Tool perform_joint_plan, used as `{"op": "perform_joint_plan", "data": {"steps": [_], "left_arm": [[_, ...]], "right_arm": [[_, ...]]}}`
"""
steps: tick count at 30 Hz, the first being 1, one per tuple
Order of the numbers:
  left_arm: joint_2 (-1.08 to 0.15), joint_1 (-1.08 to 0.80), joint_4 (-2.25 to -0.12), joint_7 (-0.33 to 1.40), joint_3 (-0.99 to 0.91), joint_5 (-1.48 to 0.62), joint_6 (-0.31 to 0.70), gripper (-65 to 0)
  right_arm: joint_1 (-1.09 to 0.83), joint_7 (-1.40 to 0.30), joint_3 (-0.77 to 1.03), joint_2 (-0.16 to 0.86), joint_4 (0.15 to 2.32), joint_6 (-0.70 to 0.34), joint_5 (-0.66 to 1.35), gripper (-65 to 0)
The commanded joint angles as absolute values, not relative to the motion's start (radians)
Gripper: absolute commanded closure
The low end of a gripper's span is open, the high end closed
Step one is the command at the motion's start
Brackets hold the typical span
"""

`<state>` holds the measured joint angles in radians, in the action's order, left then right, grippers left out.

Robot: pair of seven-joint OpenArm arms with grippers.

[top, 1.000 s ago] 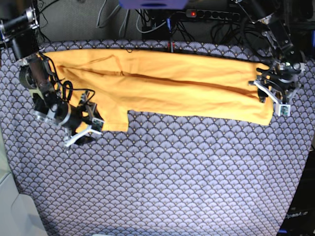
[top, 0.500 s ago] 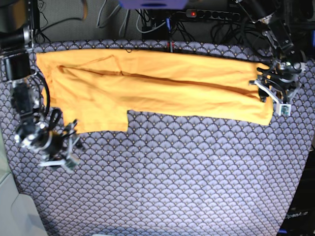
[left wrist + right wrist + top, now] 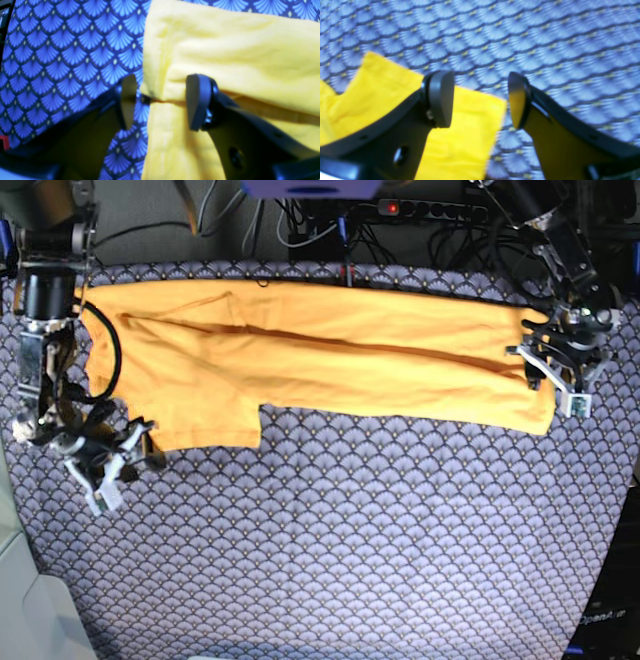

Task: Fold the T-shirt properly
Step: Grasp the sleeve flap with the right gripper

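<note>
The yellow-orange T-shirt [image 3: 330, 350] lies as a long band across the far part of the table, one sleeve hanging down at the left. My left gripper [image 3: 555, 385] is at the shirt's right end. In the left wrist view it [image 3: 162, 102] is open and straddles the shirt's [image 3: 225, 50] folded edge. My right gripper [image 3: 118, 463] sits low at the left, just off the sleeve's bottom corner. In the right wrist view it [image 3: 480, 100] is open, with the shirt's corner [image 3: 460, 130] under one finger [image 3: 441, 98].
A blue-grey scallop-patterned cloth [image 3: 350, 530] covers the table. A power strip and cables [image 3: 430, 210] lie behind the far edge. A pale object [image 3: 30, 610] stands at the front left corner.
My right gripper left the sleeve's hem, swung down and to the left, then came back up a little towards the sleeve's corner. The left arm and the shirt have not moved.
</note>
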<state>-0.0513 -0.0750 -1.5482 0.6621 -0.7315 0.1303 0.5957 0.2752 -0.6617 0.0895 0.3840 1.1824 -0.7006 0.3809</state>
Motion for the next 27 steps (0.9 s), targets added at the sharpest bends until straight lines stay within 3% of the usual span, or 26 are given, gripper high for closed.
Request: {"op": "perform_joint_plan", "data": {"steps": [1, 7, 16, 27], "left_arm": [[-0.064, -0.064, -1.563, 0.644, -0.733, 0.124, 0.593, -31.3], [-0.065, -0.064, -1.563, 0.644, -0.733, 0.124, 0.593, -31.3], [-0.065, -0.064, -1.563, 0.644, -0.733, 0.124, 0.593, -31.3], [-0.062, -0.064, -1.563, 0.644, -0.733, 0.124, 0.591, -31.3]], "right_arm": [[0.294, -0.636, 0.099, 0.401, 1.194, -0.698, 0.406, -35.2], [0.285, -0.630, 0.101, 0.404, 1.185, -0.698, 0.398, -35.2], [0.346, -0.562, 0.099, 0.421, 0.975, -0.698, 0.397, -35.2], [0.305, -0.570, 0.094, 0.415, 0.989, -0.698, 0.398, -34.8]]}}
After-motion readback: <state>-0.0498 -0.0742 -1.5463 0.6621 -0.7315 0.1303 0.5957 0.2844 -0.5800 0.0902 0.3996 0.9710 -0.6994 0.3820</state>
